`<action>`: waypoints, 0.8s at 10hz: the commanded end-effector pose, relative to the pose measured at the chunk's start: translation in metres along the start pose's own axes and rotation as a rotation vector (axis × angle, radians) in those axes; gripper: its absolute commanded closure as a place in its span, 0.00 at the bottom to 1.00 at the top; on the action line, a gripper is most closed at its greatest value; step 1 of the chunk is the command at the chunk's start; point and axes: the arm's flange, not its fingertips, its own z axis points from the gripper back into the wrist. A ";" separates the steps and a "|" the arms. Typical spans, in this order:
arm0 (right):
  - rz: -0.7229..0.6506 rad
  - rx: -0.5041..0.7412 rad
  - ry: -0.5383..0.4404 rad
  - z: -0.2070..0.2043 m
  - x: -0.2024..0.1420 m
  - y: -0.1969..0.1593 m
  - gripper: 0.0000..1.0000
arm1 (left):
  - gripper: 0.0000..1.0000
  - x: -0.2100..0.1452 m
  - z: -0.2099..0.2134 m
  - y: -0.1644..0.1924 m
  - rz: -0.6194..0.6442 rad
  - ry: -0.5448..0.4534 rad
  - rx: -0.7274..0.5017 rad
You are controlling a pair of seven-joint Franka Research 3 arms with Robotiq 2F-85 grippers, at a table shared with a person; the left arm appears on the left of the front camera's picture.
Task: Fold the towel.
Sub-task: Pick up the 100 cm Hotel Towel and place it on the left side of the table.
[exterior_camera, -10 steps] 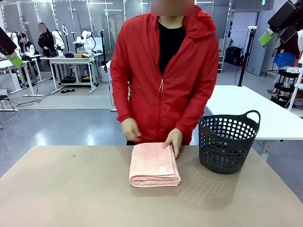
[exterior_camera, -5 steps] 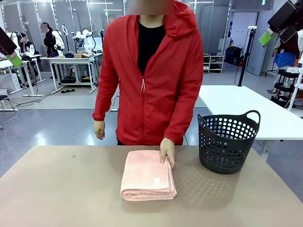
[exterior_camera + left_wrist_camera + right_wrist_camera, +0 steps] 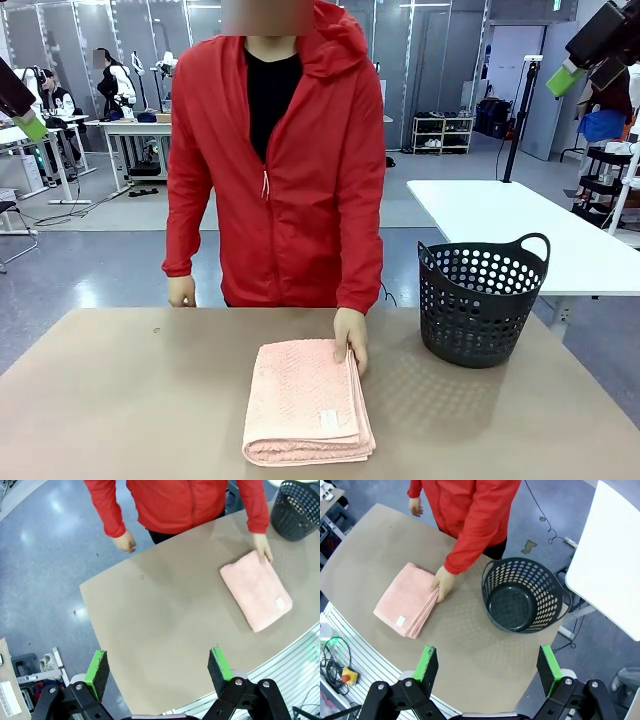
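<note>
From my remote station, both grippers hang high above the tabletop (image 3: 120, 400). In the front view my left gripper (image 3: 22, 112) is cut off by the left edge and my right gripper (image 3: 590, 55) by the top right corner, so little of either shows there. Each wrist view shows its own two green-padded fingers spread wide with nothing between them: the left pair (image 3: 158, 669) and the right pair (image 3: 489, 669).

There is one towel (image 3: 305, 402), salmon pink, folded into a thick rectangle and lying flat on the tabletop near the middle. A small label sits near its corner closest to me; I cannot read it.

One person in a red jacket (image 3: 280, 170) stands at the far side. One of the person's hands (image 3: 351, 340) rests on the towel's far right edge, the fingertips partly tucked against the folded layers. The other hand (image 3: 181, 292) hangs at the tabletop's far edge, well apart from the towel.

One dark perforated basket (image 3: 482, 300) with two handles stands to the right of the towel, apart from it. From above, its inside looks empty.
</note>
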 end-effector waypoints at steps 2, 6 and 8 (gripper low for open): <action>0.000 0.003 0.004 0.000 0.000 0.000 0.00 | 0.00 -0.002 0.000 0.001 -0.002 0.009 -0.003; 0.000 0.003 0.004 0.000 0.000 0.000 0.00 | 0.00 0.004 0.002 -0.002 0.048 0.011 -0.087; 0.000 0.003 0.004 0.000 0.000 0.000 0.00 | 0.00 -0.003 -0.040 0.000 0.150 0.078 -0.191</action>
